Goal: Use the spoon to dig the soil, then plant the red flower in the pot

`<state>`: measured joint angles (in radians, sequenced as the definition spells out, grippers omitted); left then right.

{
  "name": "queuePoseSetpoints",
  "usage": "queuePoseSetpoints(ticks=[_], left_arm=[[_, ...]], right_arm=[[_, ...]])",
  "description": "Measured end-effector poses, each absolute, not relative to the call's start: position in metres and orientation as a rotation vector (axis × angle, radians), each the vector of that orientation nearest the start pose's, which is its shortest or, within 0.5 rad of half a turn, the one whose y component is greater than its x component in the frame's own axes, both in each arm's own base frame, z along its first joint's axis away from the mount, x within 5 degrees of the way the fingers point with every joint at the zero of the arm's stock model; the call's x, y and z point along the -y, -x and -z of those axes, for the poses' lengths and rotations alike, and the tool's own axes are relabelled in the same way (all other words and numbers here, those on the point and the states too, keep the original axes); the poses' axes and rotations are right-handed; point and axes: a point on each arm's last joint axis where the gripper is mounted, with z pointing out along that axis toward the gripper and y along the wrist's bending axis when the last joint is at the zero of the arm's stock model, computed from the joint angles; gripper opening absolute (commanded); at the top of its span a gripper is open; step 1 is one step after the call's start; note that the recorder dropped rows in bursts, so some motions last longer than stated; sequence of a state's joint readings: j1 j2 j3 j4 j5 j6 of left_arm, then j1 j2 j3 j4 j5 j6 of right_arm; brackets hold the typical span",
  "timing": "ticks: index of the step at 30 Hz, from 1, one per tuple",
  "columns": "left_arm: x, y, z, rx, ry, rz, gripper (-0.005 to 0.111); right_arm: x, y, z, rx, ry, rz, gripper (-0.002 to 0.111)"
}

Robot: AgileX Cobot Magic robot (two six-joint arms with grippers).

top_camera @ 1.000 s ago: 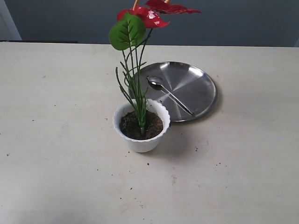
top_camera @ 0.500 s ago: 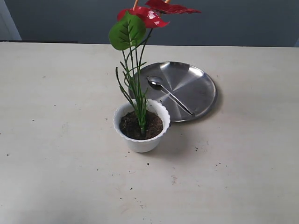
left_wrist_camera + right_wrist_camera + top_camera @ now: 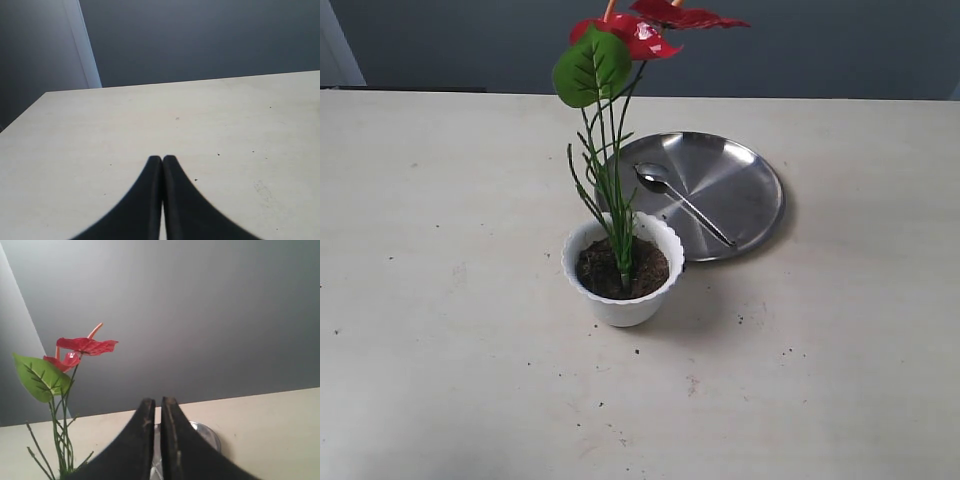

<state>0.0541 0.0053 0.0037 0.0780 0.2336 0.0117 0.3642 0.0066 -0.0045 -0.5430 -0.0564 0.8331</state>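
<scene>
Left gripper (image 3: 162, 161): you see it only in its wrist view, fingers pressed together with nothing between them, over bare counter (image 3: 225, 125); it lies outside the exterior view.
Pot (image 3: 622, 297): white, scalloped rim, standing upright on the counter (image 3: 440, 250) near the middle; you can read no label or writing on it.
Soil (image 3: 600, 270): dark, filling the pot; loose crumbs lie scattered on the counter near and right of it.
Red flower (image 3: 632, 32): stems stand in the soil; the top blooms are cut off by the upper edge of the exterior view.
Plate: round steel plate (image 3: 740, 185), just far-right of the pot, its near-left edge hidden behind the pot and stems.
Spoon (image 3: 682, 203): lies on the plate, bowl to the far left, handle running near-right.
Right gripper (image 3: 157, 402): fingers closed and empty; they hide most of the plate in that wrist view.
</scene>
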Motion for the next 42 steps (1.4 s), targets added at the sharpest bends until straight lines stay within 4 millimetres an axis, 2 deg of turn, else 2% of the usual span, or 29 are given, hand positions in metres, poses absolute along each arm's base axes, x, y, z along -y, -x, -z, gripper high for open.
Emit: queuePoseSetpoints(ticks=[8,42], left_arm=[[-0.0047,-0.0558,-0.1905,-1.727,-0.016,-0.12,0.0],[-0.0047,-0.0558,-0.1905,-1.727,-0.016,-0.12,0.0]], right_arm=[[-0.0194,-0.0532,-0.2132,-1.518,0.061,-0.508,0.006],[-0.0193,-0.0532,-0.2129,-1.521,0.063,-0.502,0.006]])
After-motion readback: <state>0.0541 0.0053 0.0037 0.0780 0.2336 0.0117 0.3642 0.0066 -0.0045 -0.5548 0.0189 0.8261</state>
